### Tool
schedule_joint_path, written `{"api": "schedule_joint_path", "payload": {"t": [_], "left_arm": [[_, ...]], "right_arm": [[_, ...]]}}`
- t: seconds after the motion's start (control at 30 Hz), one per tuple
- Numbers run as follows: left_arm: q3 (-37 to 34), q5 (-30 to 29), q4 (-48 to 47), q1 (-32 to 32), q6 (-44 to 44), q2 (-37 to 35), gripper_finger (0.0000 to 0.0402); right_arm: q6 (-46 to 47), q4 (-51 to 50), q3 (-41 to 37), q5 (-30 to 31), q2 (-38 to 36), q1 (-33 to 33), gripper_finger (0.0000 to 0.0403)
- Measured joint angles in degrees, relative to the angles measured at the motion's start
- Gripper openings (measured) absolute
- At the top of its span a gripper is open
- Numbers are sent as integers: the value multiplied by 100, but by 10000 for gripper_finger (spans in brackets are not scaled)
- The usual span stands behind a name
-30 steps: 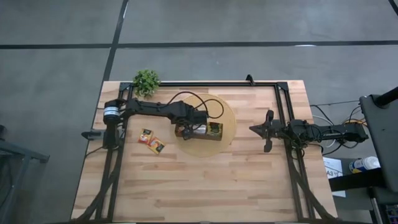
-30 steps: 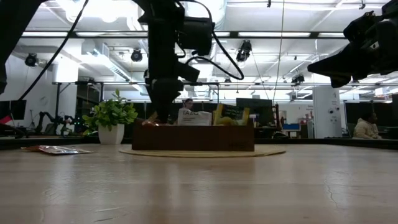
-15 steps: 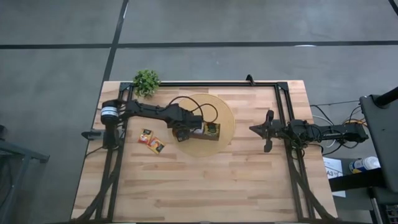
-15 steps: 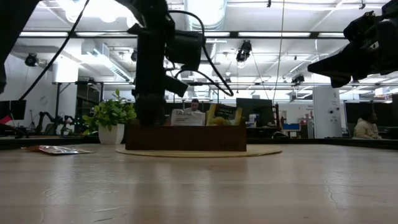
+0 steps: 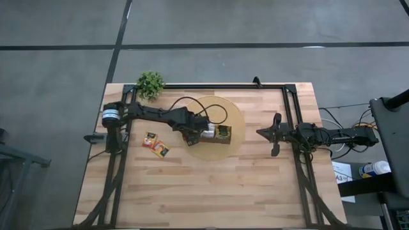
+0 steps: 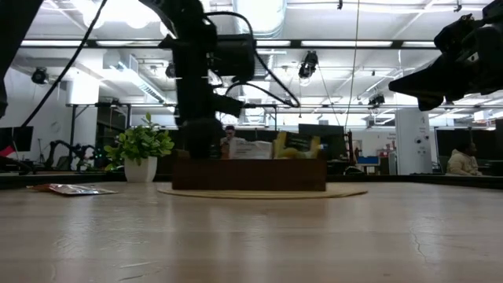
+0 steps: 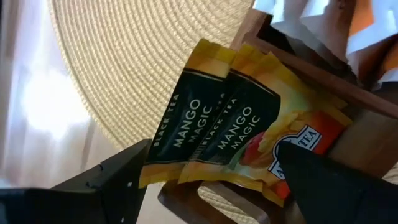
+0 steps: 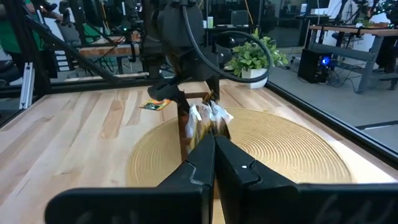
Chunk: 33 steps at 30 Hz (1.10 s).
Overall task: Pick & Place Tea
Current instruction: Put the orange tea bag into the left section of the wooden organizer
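Observation:
The tea shows as yellow-black sachets [image 7: 211, 124] standing in the left end of the brown wooden box [image 5: 208, 135], which sits on a round woven mat [image 5: 233, 118]. White-orange sachets [image 7: 311, 18] fill the compartment beside them. More sachets [image 5: 155, 145] lie flat on the table to the left. My left gripper [image 7: 211, 149] is open and points steeply down over the box's left end [image 6: 196, 157], one finger on each side of the yellow-black sachets. My right gripper [image 5: 259, 132] is shut and hangs level at the table's right, away from everything. My left gripper's fingers [image 7: 112, 177] stand on either side of the yellow-black sachets' upper ends [image 7: 186, 99], coming from above at a slant. Whether either finger touches the sachets or the box, I cannot tell.
A small green potted plant [image 5: 151, 83] stands at the table's far left corner. A dark metal frame [image 5: 291, 102] runs along the far and side edges. Bare wood lies toward the near edge [image 5: 211, 191].
My left gripper has come down toward the left end of the box and stays open. The box and the mat under it have slid a little toward the table's left and then back toward the right.

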Motion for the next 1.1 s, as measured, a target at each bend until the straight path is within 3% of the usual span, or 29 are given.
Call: {"api": "schedule_joint_path", "payload": {"t": [0.3,0.6,0.93,1.1], "left_arm": [[1243,60,-144,-4,49,49,339],[2192,13,-1270,-4,-79,31,339],[2742,36,-3036,-24,-1065,-28,339],[2710,511,-3480,-56,-1921,-79,339]], "right_arm": [[0,0,0,-1,0,0,9],[0,1,1,-1,-2,0,9],[0,0,1,-2,-2,0,8],[0,1,0,-1,-2,0,9]]}}
